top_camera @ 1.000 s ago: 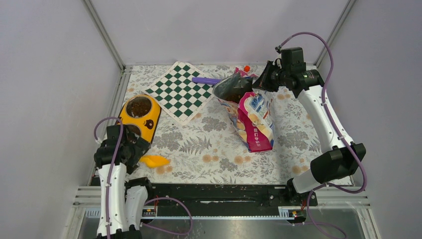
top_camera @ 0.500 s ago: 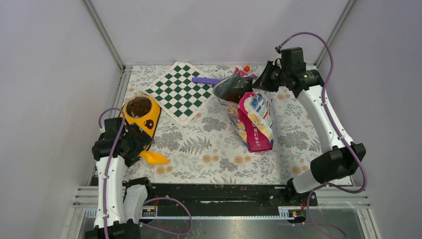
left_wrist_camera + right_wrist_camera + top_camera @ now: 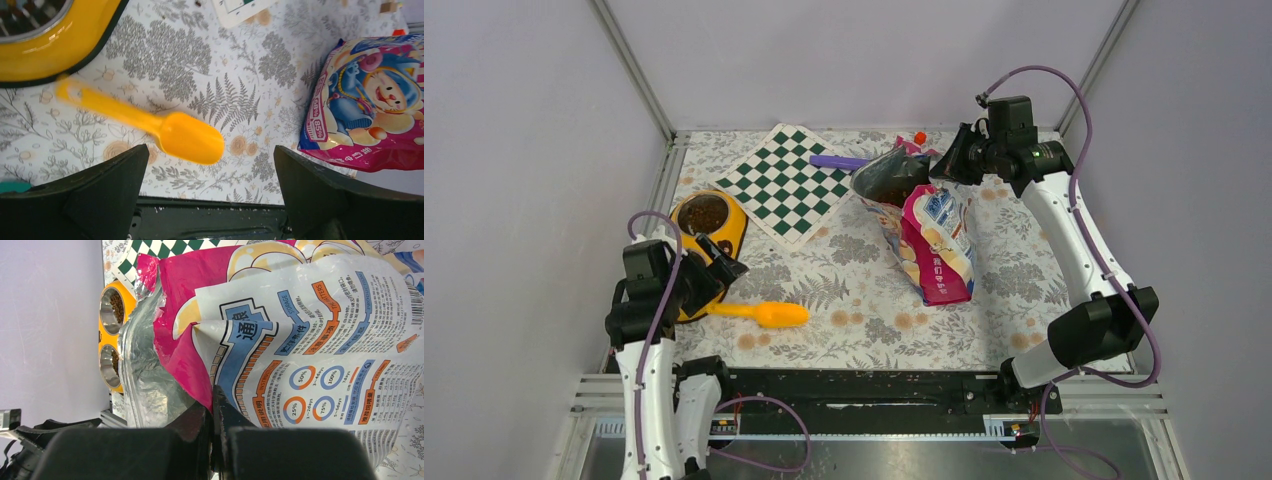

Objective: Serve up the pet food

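Near edge: left hand [image 3: 722, 268] is spread fully wide and holds nothing. It hangs over the orange scoop [image 3: 192, 140], which has been let go and is still moving just beside the yellow feeder [image 3: 730, 236], cup end pointing toward the middle. No pellets show in the scoop, and its handle end is blurred in the wrist view. Read: the scoop has just been let go next to the feeder because that is where it gets emptied, so it is within reach for another load.

Feeder: the far cup holds kibble [image 3: 704, 213]. The left arm covers the near cup from above, but the right wrist view shows dark pellets in both cups. Serving looks well along, possibly done. How full the cups are can't be judged.

Mid-tabletop: the pet-food bag [image 3: 939, 250] stands upright, mouth at the top. More kibble is visible inside the open mouth.

Far side: right hand [image 3: 216, 405] is clamped tight on the bag's top edge, jaws pinched on the film with no gap. That grip lifts the rim so the mouth gapes and faces the left arm — likely there to keep the opening accessible and stop pellets spilling out.

Left of the bag, a chessboard mat [image 3: 784, 180] and a purple stick [image 3: 839, 160] sit clear of the work.
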Robot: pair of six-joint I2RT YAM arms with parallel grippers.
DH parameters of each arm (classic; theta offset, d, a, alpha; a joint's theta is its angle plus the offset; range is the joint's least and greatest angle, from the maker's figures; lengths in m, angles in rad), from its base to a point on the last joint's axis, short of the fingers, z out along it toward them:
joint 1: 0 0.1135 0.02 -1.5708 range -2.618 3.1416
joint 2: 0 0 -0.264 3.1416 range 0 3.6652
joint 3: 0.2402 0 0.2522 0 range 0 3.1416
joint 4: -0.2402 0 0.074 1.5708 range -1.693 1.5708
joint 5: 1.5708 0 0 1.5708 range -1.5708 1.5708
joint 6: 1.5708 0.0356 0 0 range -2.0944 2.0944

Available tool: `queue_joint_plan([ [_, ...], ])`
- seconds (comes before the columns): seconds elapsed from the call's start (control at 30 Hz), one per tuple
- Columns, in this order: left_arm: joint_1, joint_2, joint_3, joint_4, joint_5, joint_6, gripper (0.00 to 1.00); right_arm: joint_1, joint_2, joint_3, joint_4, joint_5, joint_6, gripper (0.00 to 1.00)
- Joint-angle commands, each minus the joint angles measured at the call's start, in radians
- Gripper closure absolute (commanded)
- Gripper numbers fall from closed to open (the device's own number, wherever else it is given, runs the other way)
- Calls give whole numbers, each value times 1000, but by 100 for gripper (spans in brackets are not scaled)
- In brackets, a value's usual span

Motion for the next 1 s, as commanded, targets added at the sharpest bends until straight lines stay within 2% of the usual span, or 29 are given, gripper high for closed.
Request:
queue_joint_plan([
  [0.0,-4,-41,-3,80,13,40,1,-2,-17,-13,-27,-15,-14,100],
  [0.13,-4,-42,3,63,-50,13,2,-4,-16,-13,-28,-16,-14,100],
  [0.33,-4,-17,-6,105,-3,-29,11,-4,-16,-16,-27,-18,-15,100],
  [0.47,-5,-6,-41,209,77,-82,17,-4,-23,-20,-29,-17,-24,100],
  [0.6,-25,24,-49,369,153,-133,18,-4,-27,-15,-30,-28,-46,100],
  [0.67,-74,55,-36,447,164,-145,19,-3,-31,-9,-30,-41,-61,100],
  [0.8,-242,151,30,575,84,-132,19,-3,-43,6,-27,-79,-108,100],
  [0.97,-446,366,178,709,-28,-48,18,0,-80,-3,12,-162,-150,100],
])
